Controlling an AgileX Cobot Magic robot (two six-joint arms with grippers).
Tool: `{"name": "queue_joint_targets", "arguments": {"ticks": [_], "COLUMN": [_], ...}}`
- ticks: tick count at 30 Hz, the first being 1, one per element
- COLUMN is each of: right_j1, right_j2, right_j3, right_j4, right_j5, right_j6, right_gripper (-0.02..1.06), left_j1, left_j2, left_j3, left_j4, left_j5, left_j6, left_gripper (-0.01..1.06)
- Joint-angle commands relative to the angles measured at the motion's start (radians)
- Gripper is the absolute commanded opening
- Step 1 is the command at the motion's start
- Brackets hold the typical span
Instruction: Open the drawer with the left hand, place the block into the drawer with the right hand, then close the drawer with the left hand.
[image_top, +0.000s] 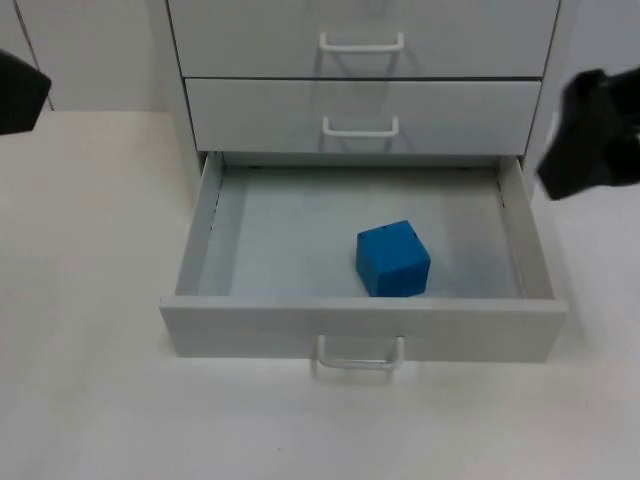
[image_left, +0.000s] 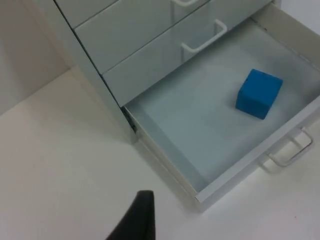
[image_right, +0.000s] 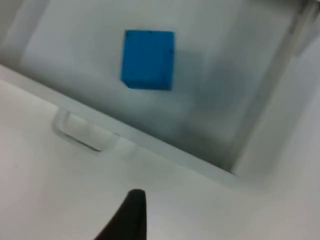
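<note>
Now block (image_top: 393, 259) in drawer (image_top: 360, 325), fingers apart

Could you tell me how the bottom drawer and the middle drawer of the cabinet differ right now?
The bottom drawer is pulled out over the table, while the middle drawer sits shut, flush in the cabinet. The bottom drawer's inside is exposed and holds a blue block near its front wall; the middle drawer shows only its front panel. Both are pale grey with the same white loop handle centred on the front.
</note>
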Motion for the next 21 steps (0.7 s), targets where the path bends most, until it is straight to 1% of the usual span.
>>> {"name": "queue_joint_targets", "arguments": {"ticks": [1, 2, 3, 4, 5, 6, 7, 8, 9, 10, 11, 12, 13, 14, 17, 18, 21], "right_j1": [-0.045, -0.075, -0.075, -0.110, -0.146, -0.179, -0.241, -0.241, -0.263, -0.314, -0.347, -0.347, -0.376, -0.401, -0.473, -0.473, -0.540], "right_j2": [-0.039, -0.054, -0.054, -0.067, -0.076, -0.085, -0.094, -0.094, -0.095, -0.104, -0.108, -0.108, -0.112, -0.119, -0.130, -0.130, -0.131], "right_j3": [0.030, 0.040, 0.040, 0.051, 0.062, 0.071, 0.075, 0.075, 0.075, 0.075, 0.075, 0.075, 0.075, 0.075, 0.075, 0.075, 0.073], "right_j4": [0.002, 0.009, 0.009, 0.012, 0.022, 0.045, 0.122, 0.122, 0.157, 0.253, 0.316, 0.316, 0.360, 0.372, 0.372, 0.372, 0.372], "right_j5": [-0.003, -0.002, -0.002, 0.000, 0.003, 0.005, 0.011, 0.011, 0.013, 0.013, 0.017, 0.017, 0.024, 0.032, 0.064, 0.064, 0.106], "right_j6": [-0.032, -0.046, -0.046, -0.060, -0.080, -0.121, -0.185, -0.185, -0.214, -0.316, -0.366, -0.366, -0.409, -0.424, -0.424, -0.424, -0.444], "right_gripper": [1.05, 1.05, 1.05, 1.05, 1.05, 1.05, 1.05, 1.05, 1.05, 1.05, 1.05, 1.05, 1.05, 1.05, 1.05, 1.05, 1.05], "left_j1": [0.006, 0.006, 0.006, 0.006, 0.006, 0.006, 0.006, 0.006, 0.006, 0.006, 0.006, 0.006, 0.006, 0.006, 0.006, 0.006, 0.006], "left_j2": [0.010, 0.021, 0.021, 0.032, 0.043, 0.061, 0.083, 0.083, 0.097, 0.114, 0.128, 0.128, 0.140, 0.151, 0.182, 0.182, 0.228], "left_j3": [0.002, 0.002, 0.002, 0.002, 0.002, 0.002, 0.002, 0.002, 0.002, 0.002, 0.002, 0.002, 0.002, 0.002, 0.002, 0.002, 0.002], "left_j4": [-0.018, -0.021, -0.021, -0.021, -0.024, -0.024, -0.024, -0.024, -0.029, -0.036, -0.041, -0.041, -0.053, -0.075, -0.177, -0.177, -0.316], "left_j5": [-0.007, -0.007, -0.007, -0.007, -0.007, -0.007, -0.009, -0.009, -0.019, -0.030, -0.039, -0.039, -0.050, -0.053, -0.068, -0.068, -0.087], "left_j6": [-0.006, -0.006, -0.006, -0.006, -0.006, -0.006, -0.006, -0.006, -0.006, -0.004, 0.004, 0.004, 0.017, 0.038, 0.133, 0.133, 0.267], "left_gripper": [1.05, 1.05, 1.05, 1.05, 1.05, 1.05, 1.05, 1.05, 1.05, 1.05, 1.05, 1.05, 1.05, 1.05, 1.05, 1.05, 1.05]}}
